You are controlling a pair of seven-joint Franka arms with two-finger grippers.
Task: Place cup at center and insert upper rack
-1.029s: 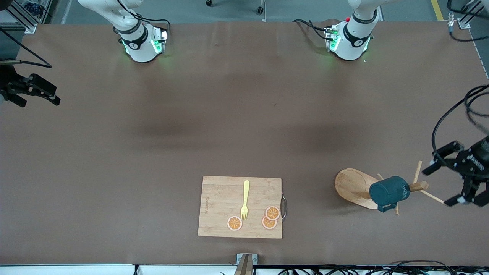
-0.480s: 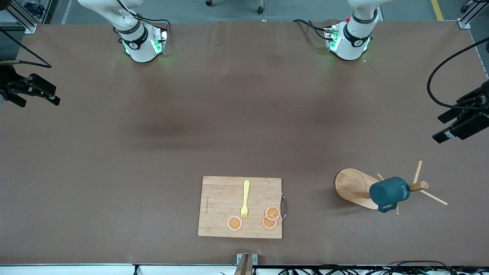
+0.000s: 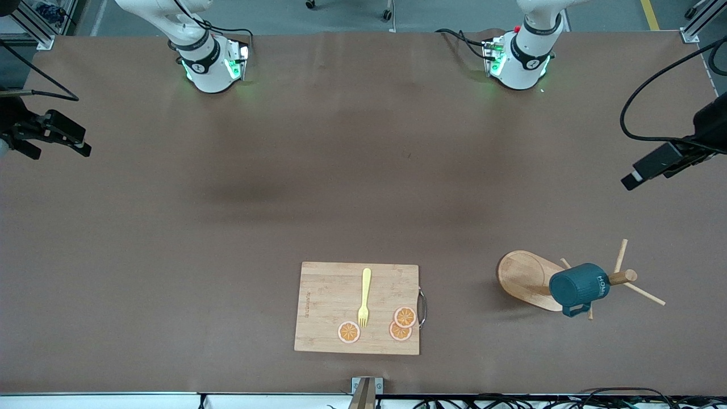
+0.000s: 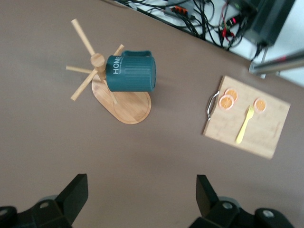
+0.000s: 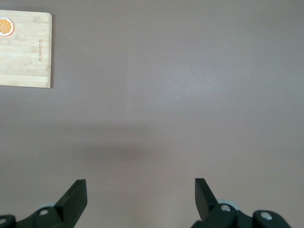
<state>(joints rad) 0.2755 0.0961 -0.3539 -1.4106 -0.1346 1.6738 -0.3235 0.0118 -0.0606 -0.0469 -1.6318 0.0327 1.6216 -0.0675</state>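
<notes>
The dark teal cup (image 3: 578, 287) lies on its side on the light wooden upper rack (image 3: 525, 277), against its round post, near the left arm's end of the table. The left wrist view shows the cup (image 4: 133, 72) with white lettering, and the rack's oval base (image 4: 130, 105) and thin pegs. My left gripper (image 3: 631, 182) is up in the air, apart from the rack and open (image 4: 142, 190) with nothing between its fingers. My right gripper (image 3: 59, 149) waits at the right arm's end of the table, open (image 5: 141, 190) and empty.
A rectangular bamboo cutting board (image 3: 329, 307) lies near the front camera, midway along the table. It carries a yellow fork (image 3: 364, 298) and three orange slices (image 3: 404, 316). The board also shows in the left wrist view (image 4: 266, 128) and the right wrist view (image 5: 28, 57).
My left gripper has pulled away from the rack's pegs and risen, moving toward the robots' side of the table. The cup, the rack and the right arm have not moved.
</notes>
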